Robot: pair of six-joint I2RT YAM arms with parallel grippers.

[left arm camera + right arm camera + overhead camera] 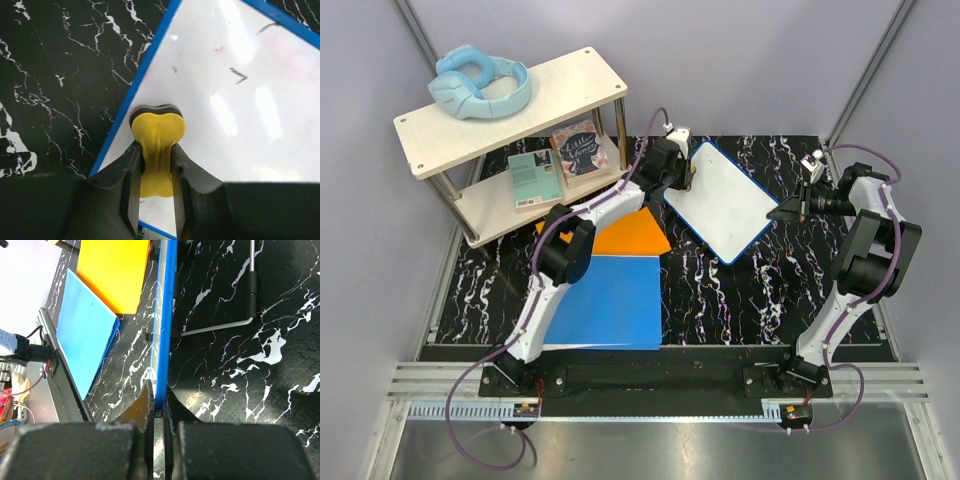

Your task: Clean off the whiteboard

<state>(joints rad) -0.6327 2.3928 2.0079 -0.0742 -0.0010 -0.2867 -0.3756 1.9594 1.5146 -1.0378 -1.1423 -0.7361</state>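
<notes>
Now the whiteboard (725,200) sits slantwise on the far counter (720,295), long axis far-left to near-right. At its far-left edge the left pincer (157,157) is clenched on a yellow eraser (158,131) — black marks (239,75) lie rightward of it. Opposite, the right pincer (159,407) pinches the board's right rim.

A robot lab cell: grey partition walls (365,260), aluminium mounting rail (650,408).

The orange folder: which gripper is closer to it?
Left. The left gripper, holding an eraser, is on the whiteboard edge nearest the orange folder; the right gripper pinches the whiteboard's opposite edge, farther away.
</notes>
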